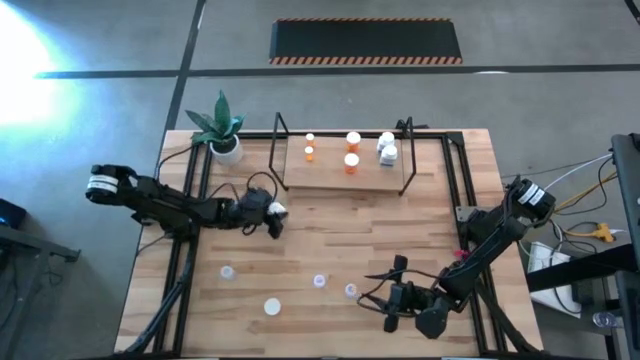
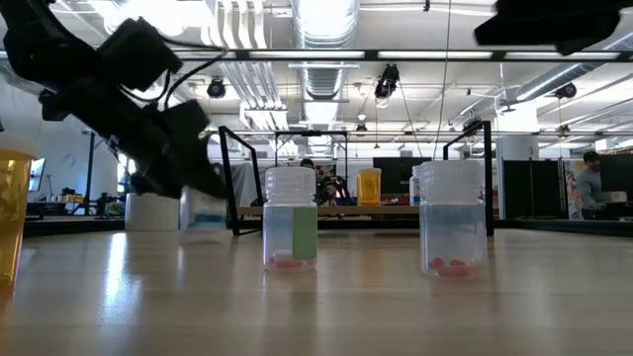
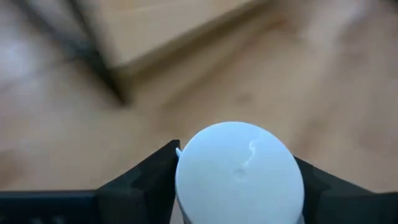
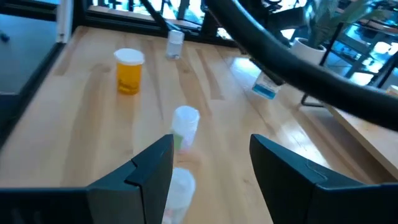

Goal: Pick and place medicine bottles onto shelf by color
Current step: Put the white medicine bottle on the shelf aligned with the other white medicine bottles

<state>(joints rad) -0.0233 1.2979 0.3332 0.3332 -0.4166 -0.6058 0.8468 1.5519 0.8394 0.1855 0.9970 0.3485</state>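
Left claw (image 1: 272, 212) at frame centre-left, pinching white-capped bottle (image 3: 239, 173) between its fingers (image 3: 152, 180), just below shelf (image 1: 345, 160).

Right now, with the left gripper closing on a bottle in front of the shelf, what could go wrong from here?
1. The left gripper has its dark fingers flanking the white-capped bottle; an incomplete grip could tip it.
2. The black wire-framed wooden shelf lies close ahead; carrying the bottle in could clip a wire upright.
3. Orange bottles already stand there and could be knocked.

Open-plan lab: exposed ceiling ducts (image 2: 326, 40), workstations.
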